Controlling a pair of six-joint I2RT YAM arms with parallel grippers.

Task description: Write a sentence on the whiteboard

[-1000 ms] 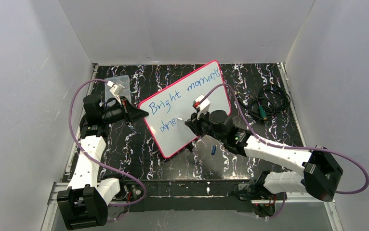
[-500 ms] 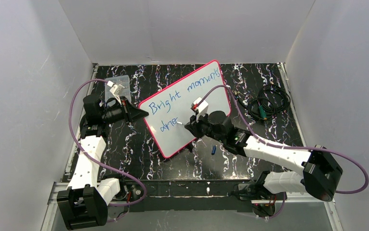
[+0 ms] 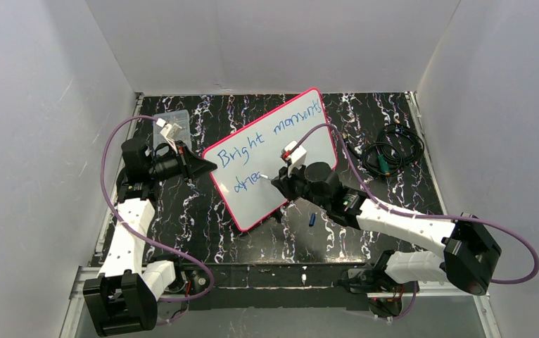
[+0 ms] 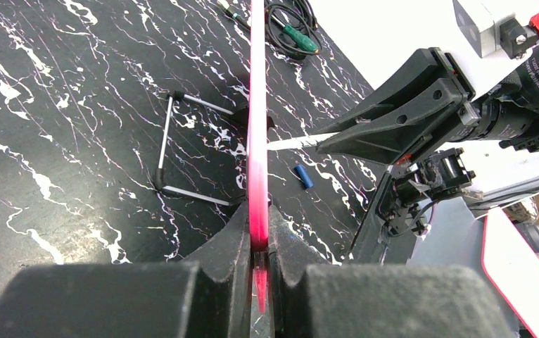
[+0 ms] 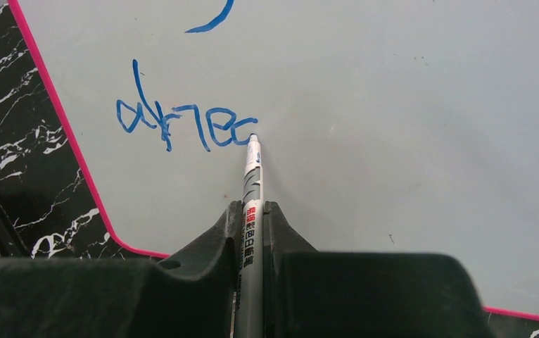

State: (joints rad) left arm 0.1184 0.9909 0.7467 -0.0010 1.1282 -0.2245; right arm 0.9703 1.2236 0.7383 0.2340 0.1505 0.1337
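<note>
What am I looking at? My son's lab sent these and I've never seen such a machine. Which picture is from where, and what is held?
Two robot arms are bolted at a black marbled table. One picture looks down from above; the other two come from a camera on each wrist. The left hand is shut on the pink rim of the whiteboard. The right hand is shut on a marker, its tip touching the board at the end of the unfinished second line of the blue sentence. Also on the table: a small blue object, coiled cables, a clear plastic box.
</note>
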